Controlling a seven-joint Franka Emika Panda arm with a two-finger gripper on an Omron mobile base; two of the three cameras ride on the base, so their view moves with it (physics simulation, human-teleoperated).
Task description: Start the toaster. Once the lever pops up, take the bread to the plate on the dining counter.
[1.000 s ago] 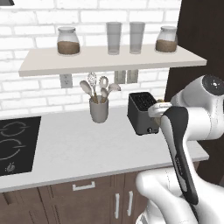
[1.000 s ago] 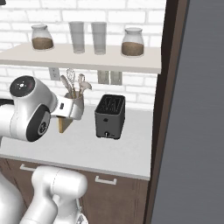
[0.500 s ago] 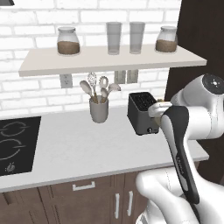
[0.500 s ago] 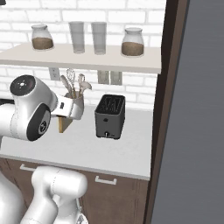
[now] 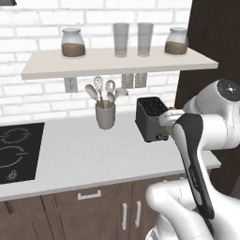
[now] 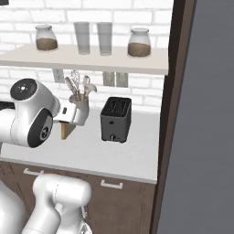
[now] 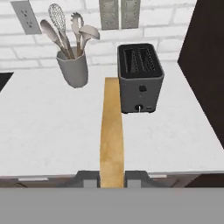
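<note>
- white brick backs the worktop (image 7: 52, 127) we face.
- our gripper (image 7: 112, 178) pinches the bread (image 7: 111, 131) edge-on between its fingertips.
- beyond the bread's far end and just right stands the toaster (image 7: 139, 78); a utensil cup (image 7: 73, 70) sits left.

The left base view is looking forward and down from behind the arm at its 7 o'clock, taking in the bench (image 5: 84, 154), the toaster (image 5: 151, 119) and the shelf (image 5: 117, 62) from mid range. The right base view is looking from 5 o'clock at that same toaster (image 6: 116, 119), bench and shelf. The hand view is sitting nearer, facing down along the jaws at the toaster (image 7: 139, 77) toward 12 o'clock.
</note>
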